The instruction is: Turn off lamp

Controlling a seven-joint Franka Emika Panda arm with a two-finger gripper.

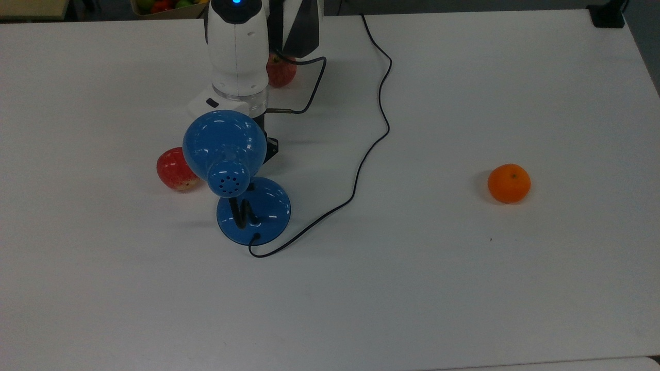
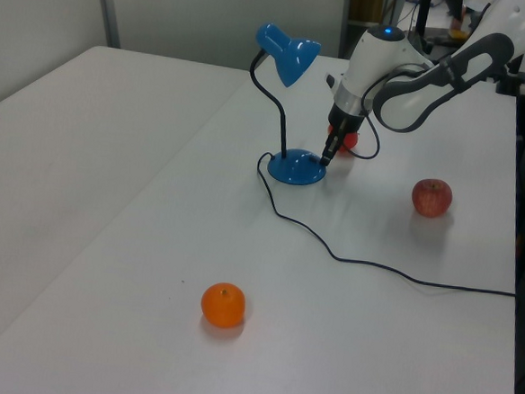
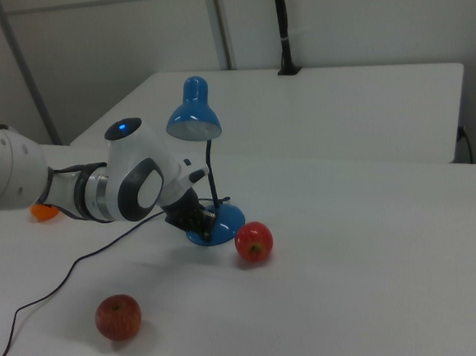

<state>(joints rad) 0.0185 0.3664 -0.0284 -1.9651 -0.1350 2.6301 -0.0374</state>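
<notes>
**Lamp dark, gripper sitting at its base**

The lamp (image 1: 227, 154) is standing on the white desk (image 1: 464, 283), its shade showing no glow and no bright patch lying on the desk around it. Its round blue base (image 2: 296, 169) is resting flat, with the black bendy neck (image 2: 273, 108) rising from it and curving over to the shade (image 2: 290, 55). The thin black cord (image 1: 371, 149) is trailing away from the base across the desk.

The gripper (image 2: 327, 156) is pointing down and touching the edge of the base on the left view's right. Can't tell whether the fingers are apart or closed; they're holding nothing.

One red apple (image 1: 174, 169) is lying just beside the base, on the top view's left. A second apple (image 2: 432, 197) is sitting well apart on the left view's right. An orange (image 1: 509, 183) is lying far off on the top view's right.
</notes>
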